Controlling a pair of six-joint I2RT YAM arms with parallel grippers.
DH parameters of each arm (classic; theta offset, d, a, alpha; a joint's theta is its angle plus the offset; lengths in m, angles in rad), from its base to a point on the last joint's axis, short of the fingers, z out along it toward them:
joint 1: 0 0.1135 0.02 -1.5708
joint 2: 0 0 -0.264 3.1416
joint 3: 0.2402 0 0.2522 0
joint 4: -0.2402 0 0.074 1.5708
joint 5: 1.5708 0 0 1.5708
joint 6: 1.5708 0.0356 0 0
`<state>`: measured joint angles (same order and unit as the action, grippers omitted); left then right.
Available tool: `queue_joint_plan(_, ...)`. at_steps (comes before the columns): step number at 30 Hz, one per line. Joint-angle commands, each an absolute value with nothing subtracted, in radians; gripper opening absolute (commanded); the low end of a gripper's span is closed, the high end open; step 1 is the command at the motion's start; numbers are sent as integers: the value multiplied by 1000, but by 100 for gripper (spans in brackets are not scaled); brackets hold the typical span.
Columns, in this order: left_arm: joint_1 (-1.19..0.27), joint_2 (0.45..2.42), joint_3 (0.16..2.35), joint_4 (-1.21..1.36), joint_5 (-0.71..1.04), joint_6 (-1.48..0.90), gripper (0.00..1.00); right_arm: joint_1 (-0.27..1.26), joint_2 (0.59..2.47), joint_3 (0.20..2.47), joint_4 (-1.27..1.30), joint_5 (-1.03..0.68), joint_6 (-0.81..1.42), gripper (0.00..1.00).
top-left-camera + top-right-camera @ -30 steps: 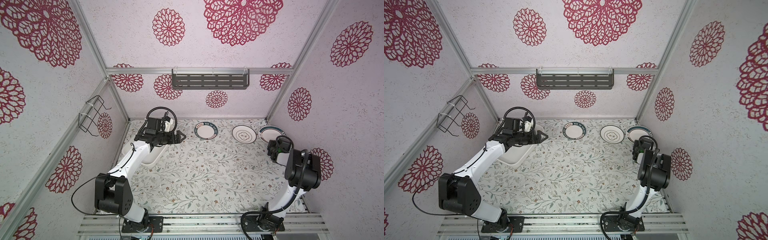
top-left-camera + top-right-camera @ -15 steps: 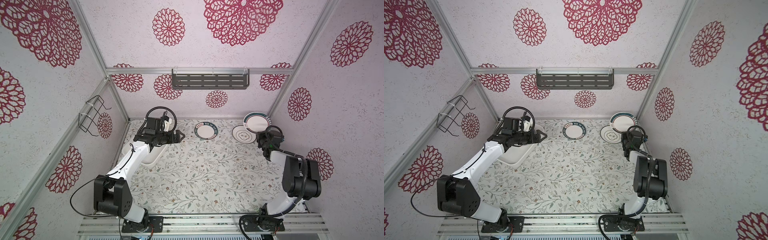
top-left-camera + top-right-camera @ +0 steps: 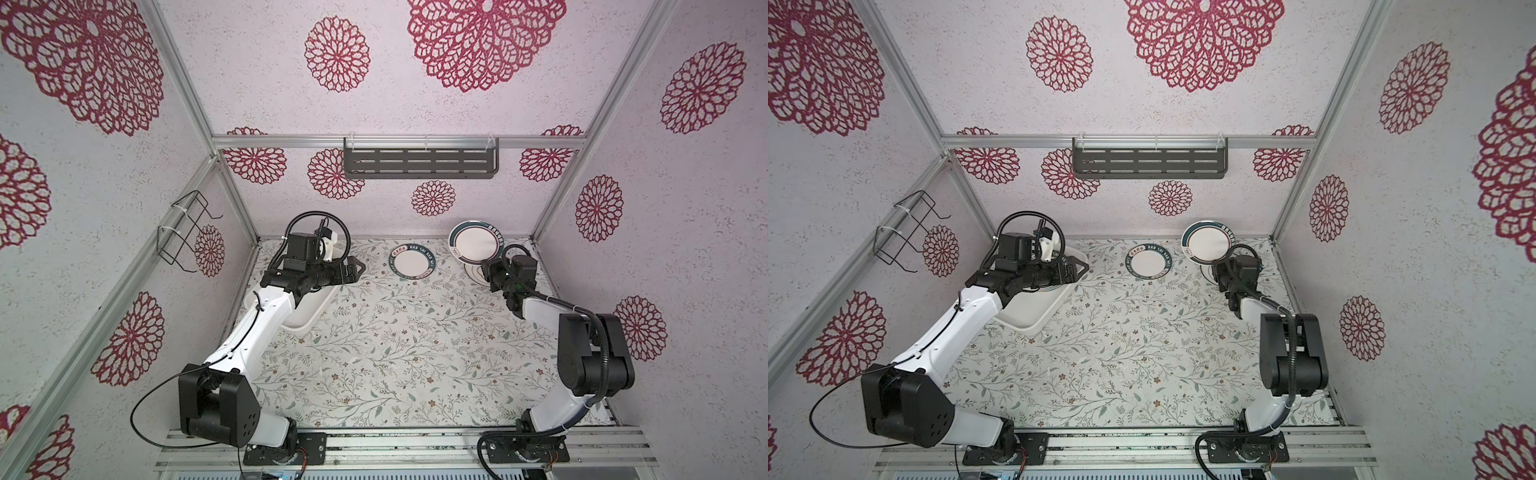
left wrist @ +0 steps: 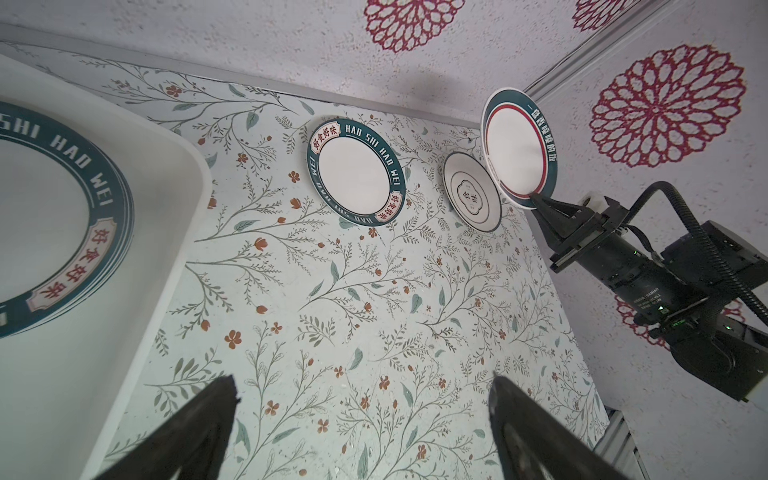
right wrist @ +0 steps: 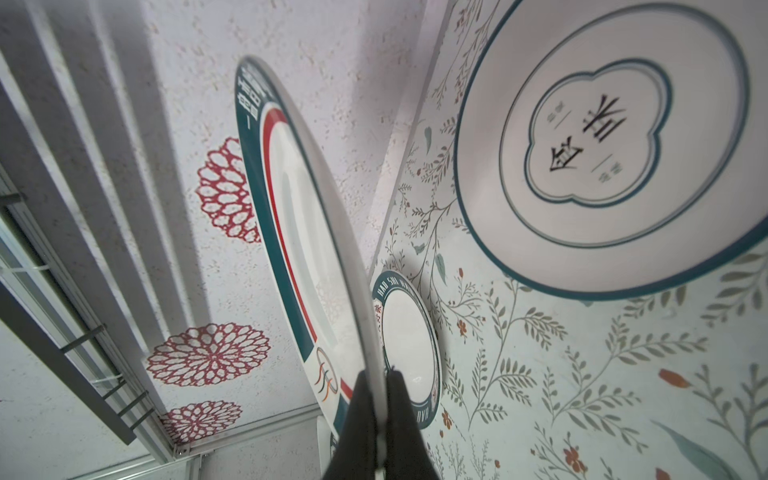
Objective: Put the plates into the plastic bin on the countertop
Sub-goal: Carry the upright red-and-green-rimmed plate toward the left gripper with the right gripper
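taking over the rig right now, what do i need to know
left gripper: open, empty, hovering at the plastic bin's far corner.
right gripper: shut on the rim of the red-ringed plate, lifted off the countertop and tilted.
Done: at least one binned plate lies in the bin.
Left: bin the held plate, then the lettered plate and the thin-ringed plate, both flat on the countertop.

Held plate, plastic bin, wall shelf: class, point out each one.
held plate (image 3: 476, 248), top view, white centre.
plastic bin (image 3: 1034, 309), top view, bare floor.
wall shelf (image 3: 420, 156), top view, slotted front.
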<state>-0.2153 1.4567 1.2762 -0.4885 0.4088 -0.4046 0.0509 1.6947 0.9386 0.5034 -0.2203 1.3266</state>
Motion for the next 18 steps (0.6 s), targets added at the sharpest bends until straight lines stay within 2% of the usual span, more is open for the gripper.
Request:
queue_joint_plan(1, -209, 1429, 1269, -477, 410, -408, 97, 90, 1646, 955, 598, -262, 1296, 0)
queue_joint_plan(9, -128, 1449, 1249, -425, 481, -481, 97, 197, 1644, 979, 549, -282, 1224, 0)
queue_joint_plan(18, -107, 1471, 1253, -451, 423, -505, 97, 331, 1736, 1087, 529, -331, 1198, 0)
